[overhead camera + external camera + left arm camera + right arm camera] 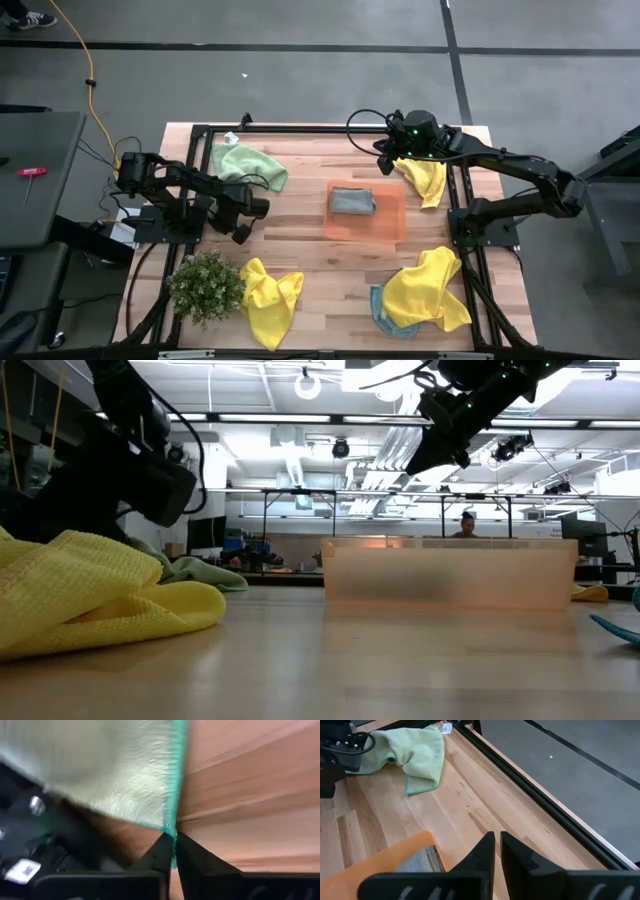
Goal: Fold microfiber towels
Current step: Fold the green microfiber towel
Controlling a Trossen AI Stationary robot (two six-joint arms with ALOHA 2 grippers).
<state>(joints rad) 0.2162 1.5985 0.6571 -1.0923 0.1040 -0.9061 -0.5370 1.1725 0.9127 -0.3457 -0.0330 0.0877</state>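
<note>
the left gripper had its fingers pressed together on the teal-stitched corner of a soft, fuzzy pale green microfiber towel, which spread away from the fingertips over the light wooden plank counter. the right gripper hung with fingers pressed together, pinching nothing, above the counter's far edge; just beside its fingertips lay a walled orange square bin bearing a folded grey-blue towel. a bright yellow towel draped just behind those fingers. other yellow towels lay well apart from both pairs of fingers.
</note>
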